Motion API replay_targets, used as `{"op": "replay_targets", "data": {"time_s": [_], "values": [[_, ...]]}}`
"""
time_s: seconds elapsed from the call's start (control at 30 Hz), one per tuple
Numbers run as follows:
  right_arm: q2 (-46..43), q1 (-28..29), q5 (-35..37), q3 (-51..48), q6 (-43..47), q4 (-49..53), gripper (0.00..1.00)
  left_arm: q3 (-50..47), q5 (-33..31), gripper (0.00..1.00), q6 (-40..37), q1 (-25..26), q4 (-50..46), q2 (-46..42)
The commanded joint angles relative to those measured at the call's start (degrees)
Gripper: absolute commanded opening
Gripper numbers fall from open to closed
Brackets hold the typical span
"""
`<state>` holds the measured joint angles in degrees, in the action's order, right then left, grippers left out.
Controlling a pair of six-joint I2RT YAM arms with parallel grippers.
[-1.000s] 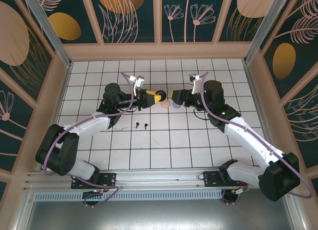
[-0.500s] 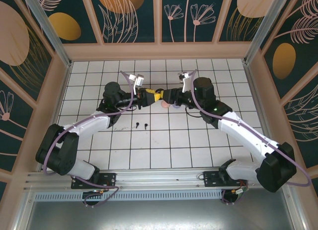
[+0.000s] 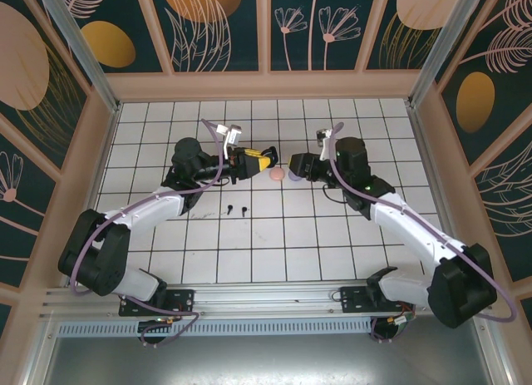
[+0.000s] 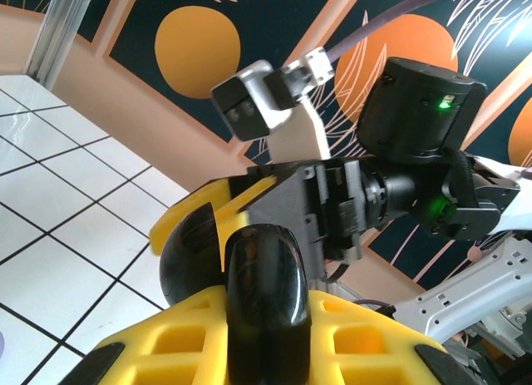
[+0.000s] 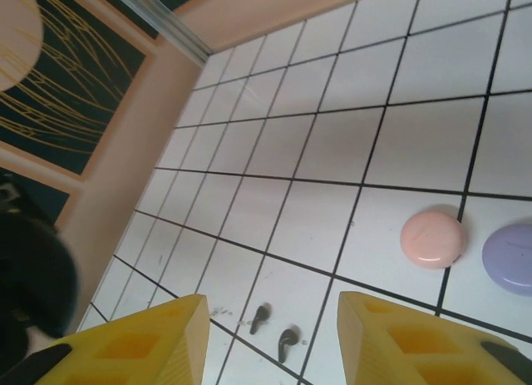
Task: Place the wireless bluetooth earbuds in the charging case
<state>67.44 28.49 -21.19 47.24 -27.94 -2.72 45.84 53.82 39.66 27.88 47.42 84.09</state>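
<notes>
Just left of centre in the overhead view, two black earbuds [image 3: 229,209] lie on white tiles. Above them the left gripper [image 3: 264,161] clamps what seems a black case [image 4: 264,293]. Right of it, the right gripper [image 5: 273,306] hangs half open and empty near a pink disc [image 3: 276,175].

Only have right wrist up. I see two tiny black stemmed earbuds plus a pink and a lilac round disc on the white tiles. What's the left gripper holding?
Observer: The left gripper is shut on a glossy black rounded case.
Operator: Where is it relative to mine?
Observer: In the top view it faces the right gripper tip to tip, apart, with the pink round disc just below the gap in the picture.
</notes>
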Motion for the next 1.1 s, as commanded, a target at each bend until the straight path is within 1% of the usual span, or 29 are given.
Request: {"op": "replay_targets", "data": {"time_s": [0.0,0.1,0.23,0.57,1.07], "values": [[-3.85,0.10,-4.34,1.09,0.46,-1.51,0.46,0.92,1.72,0.00,0.42,0.33,3.44,-0.75],[-4.30,0.07,-7.99,1.78,0.74,-2.80,0.46,0.91,1.73,0.00,0.49,0.48,3.64,-0.69],[-3.05,0.71,-9.50,3.39,0.08,-3.93,0.45,1.08,1.64,0.00,0.60,0.60,3.82,-0.54],[0.47,3.67,-8.46,5.46,0.17,-4.50,0.42,1.75,1.37,0.00,0.72,0.86,3.66,-0.25],[2.82,3.84,-7.46,5.75,-0.53,-5.23,0.34,1.97,1.62,0.00,0.66,1.55,3.65,-0.20]]}}
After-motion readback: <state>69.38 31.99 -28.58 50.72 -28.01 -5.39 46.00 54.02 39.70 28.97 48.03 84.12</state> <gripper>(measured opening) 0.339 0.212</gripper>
